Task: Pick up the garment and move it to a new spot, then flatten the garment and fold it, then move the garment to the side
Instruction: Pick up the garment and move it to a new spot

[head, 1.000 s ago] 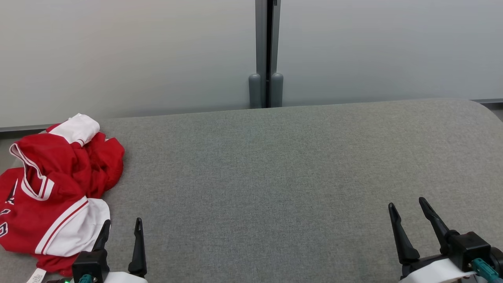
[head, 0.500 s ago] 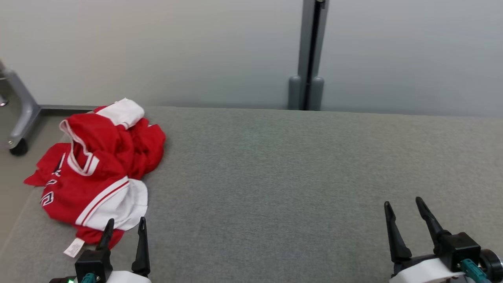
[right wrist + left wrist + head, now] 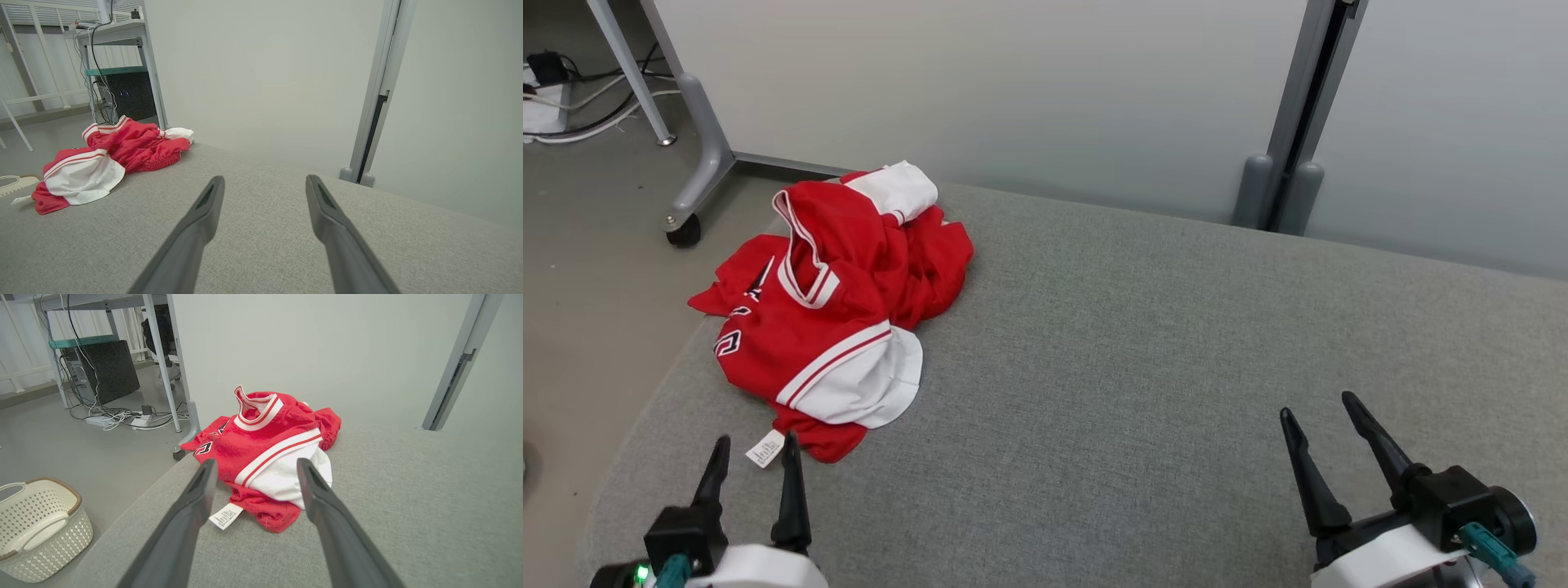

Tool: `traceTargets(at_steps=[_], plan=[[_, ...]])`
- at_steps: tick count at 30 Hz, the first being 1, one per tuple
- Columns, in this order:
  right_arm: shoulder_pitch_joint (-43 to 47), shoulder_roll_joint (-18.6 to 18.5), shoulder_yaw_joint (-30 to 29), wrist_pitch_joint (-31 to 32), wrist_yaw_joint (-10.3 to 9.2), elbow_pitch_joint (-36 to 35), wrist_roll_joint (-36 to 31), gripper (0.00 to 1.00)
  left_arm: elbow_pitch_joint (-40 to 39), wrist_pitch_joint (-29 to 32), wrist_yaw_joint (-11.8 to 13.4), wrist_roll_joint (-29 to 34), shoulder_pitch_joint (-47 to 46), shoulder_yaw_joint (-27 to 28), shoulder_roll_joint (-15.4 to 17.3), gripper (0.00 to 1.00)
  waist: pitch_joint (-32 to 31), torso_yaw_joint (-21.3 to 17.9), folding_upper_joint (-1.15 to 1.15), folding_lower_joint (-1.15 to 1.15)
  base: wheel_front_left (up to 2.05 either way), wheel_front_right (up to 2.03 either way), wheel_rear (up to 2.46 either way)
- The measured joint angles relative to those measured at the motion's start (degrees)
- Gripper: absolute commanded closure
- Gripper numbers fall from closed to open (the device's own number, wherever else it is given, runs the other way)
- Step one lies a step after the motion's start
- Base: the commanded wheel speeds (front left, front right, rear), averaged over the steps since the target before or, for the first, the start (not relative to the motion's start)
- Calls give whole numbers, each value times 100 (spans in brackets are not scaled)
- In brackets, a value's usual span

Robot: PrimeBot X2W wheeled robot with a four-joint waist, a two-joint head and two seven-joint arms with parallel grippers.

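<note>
A crumpled red garment (image 3: 825,310) with white trim and a white label lies at the left end of the grey padded table (image 3: 1143,343), one corner hanging over the edge. It also appears in the left wrist view as the garment (image 3: 265,453) and in the right wrist view as the garment (image 3: 110,159). My left gripper (image 3: 754,447) hovers open just in front of it, nothing between its fingers. Far to the right my right gripper (image 3: 1319,407) is open over bare table. The left gripper (image 3: 255,465) and right gripper (image 3: 264,181) show spread fingers.
A white perforated basket (image 3: 36,526) stands on the floor left of the table. A desk leg on a castor (image 3: 686,220), cables and a dark computer case (image 3: 102,369) are behind the left end. A grey partition with a post (image 3: 1290,147) backs the table.
The head camera has turned left, so the garment sits further right in the picture and the floor shows. Both grippers stay open but have swung round with the turn.
</note>
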Motion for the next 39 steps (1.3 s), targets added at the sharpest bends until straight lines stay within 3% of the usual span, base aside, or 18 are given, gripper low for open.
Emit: traceTargets(at_steps=[3, 7, 13, 20, 21, 23, 27, 32, 39], plan=[[-11, -64, -37, 0, 0, -49, 0, 0, -3, 0, -18, -46, -280, -49, 4, 0, 108, -24, 0, 0, 0, 0, 0], [-382, -253, -65, -1, 0, -237, 13, 0, 524, 96, -2, -307, -1306, -333, -7, 0, 591, -127, 0, 0, 0, 0, 0], [-580, -325, 32, -1, 0, -260, 119, 0, 1310, 374, 78, -525, -2463, -310, 9, 0, 1121, -318, 0, 0, 0, 0, 0], [-703, -318, 99, -1, 0, -250, 178, 0, 2544, 695, 448, -706, -3275, -14, 185, 1, 1541, -767, 0, 0, 0, 0, 0], [-704, -315, 102, -1, 0, -250, 178, 0, 2693, 702, 520, -710, -3329, 12, 232, 38, 1573, -824, 0, 0, 0, 0, 0], [-704, -321, 70, -1, 0, -248, 198, 0, 2953, 730, 590, -791, -3434, 92, 254, 100, 1619, -915, 0, 0, 0, 0, 0], [-703, -345, 2, -1, 0, -243, 219, 0, 3342, 660, 614, -846, -3529, 153, 313, 100, 1612, -964, 0, 0, 0, 0, 0], [-701, -348, -63, -1, 0, -232, 218, 0, 3546, 349, 443, -925, -3534, 176, 435, 100, 1527, -920, 0, 0, 0, 0, 0], [-560, -272, -88, -1, 0, -181, 208, 0, 2635, 94, 208, -971, -3336, 96, 405, 100, 1229, -842, 0, 0, 0, 0, 0]])
